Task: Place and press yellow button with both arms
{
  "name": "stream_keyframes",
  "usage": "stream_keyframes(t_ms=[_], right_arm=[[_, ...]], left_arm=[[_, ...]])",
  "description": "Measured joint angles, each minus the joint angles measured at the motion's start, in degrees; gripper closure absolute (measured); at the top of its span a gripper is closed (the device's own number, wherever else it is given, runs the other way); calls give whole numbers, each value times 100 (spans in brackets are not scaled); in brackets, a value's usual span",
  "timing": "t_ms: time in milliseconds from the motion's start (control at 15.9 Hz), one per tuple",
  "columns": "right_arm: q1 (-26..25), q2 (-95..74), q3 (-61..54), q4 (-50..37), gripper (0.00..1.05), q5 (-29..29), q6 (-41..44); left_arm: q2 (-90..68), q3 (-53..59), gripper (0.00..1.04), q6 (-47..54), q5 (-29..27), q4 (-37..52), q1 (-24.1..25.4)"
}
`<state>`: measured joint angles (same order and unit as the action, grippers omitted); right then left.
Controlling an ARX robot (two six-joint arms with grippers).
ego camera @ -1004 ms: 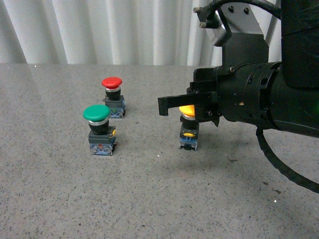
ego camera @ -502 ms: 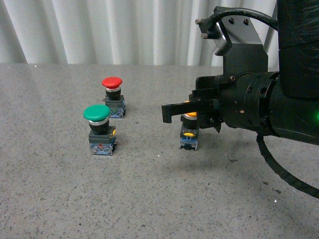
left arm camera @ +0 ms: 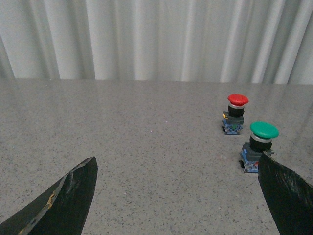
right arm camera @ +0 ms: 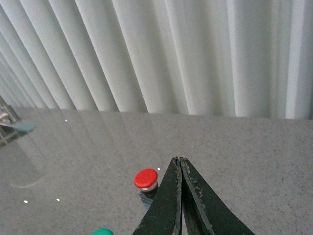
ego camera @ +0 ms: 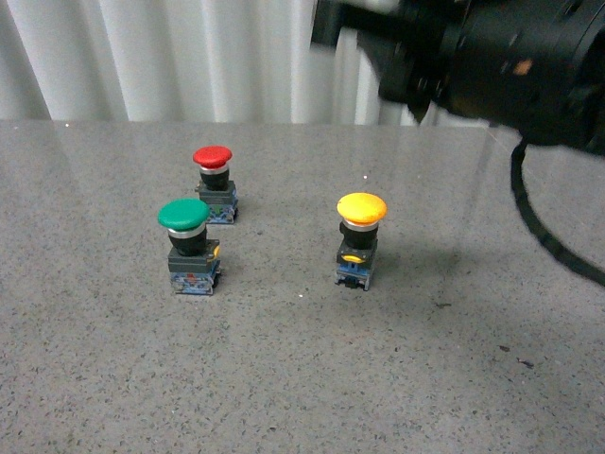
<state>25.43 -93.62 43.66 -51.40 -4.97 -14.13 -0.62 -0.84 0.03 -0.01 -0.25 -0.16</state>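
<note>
Grey speckled worktop, white pleated curtain behind. The yellow button stands upright near the middle of the worktop, cap up, nothing touching it. To its left, well apart, a green button; a red button just behind the green one, nearer the curtain. Right arm blurred, high at the upper right, clear above the worktop and the yellow button. Right gripper: fingers pressed together, no gap, nothing between them. Left gripper: fingers spread wide, empty, low over bare worktop, with the green and red buttons ahead beside one fingertip.
</note>
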Motion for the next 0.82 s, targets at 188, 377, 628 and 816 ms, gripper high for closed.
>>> stream_keyframes(t_ms=[188, 377, 628, 816], right_arm=[[-76, 400, -87, 136, 103, -131, -223], [-157, 544, -271, 236, 103, -133, -260], [-306, 837, -542, 378, 103, -168, -280], [-455, 1182, -728, 487, 103, -170, -271]], left_arm=[[0, 0, 7, 0, 2, 0, 0], [0, 0, 7, 0, 0, 0, 0], [0, 0, 7, 0, 0, 0, 0], [0, 0, 7, 0, 0, 0, 0]])
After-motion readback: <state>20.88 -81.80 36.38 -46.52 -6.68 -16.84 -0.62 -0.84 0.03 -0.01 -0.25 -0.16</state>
